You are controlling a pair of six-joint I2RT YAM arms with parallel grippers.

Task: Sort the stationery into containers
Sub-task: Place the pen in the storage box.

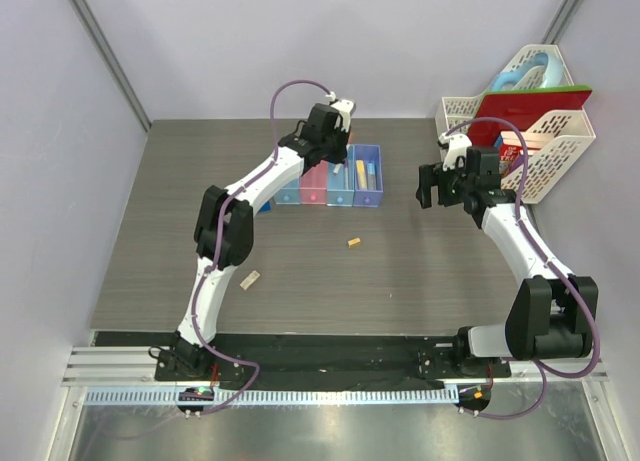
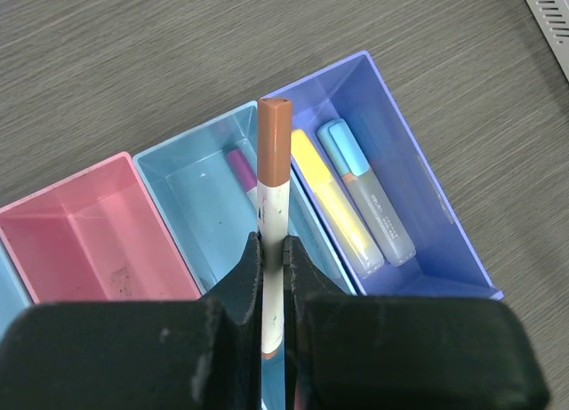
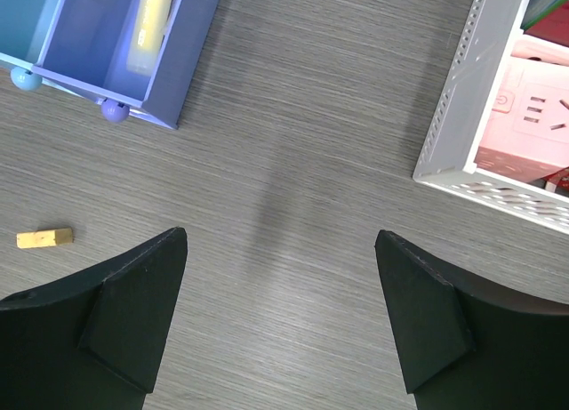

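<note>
Top view: left arm (image 1: 250,196) over the row of four joined translucent plastic bins (image 1: 313,188); tan eraser (image 1: 353,243) and beige eraser (image 1: 249,279) loose on the grey tabletop (image 1: 150,231). Left wrist view: left pincer (image 2: 273,245) grasping a thin white pen (image 2: 274,161), orange-brown tipped, above the light blue bin (image 2: 196,205); lowering and letting go seems next. Right wrist view: right pincer (image 3: 280,241) released, above tabletop.

Top external: from high at the near edge, looking down on the whole table (image 1: 150,241). Left wrist: close above the light blue bin, facing down. Right wrist: low over the table, facing down; purple bin (image 3: 200,36) at upper left of frame
</note>
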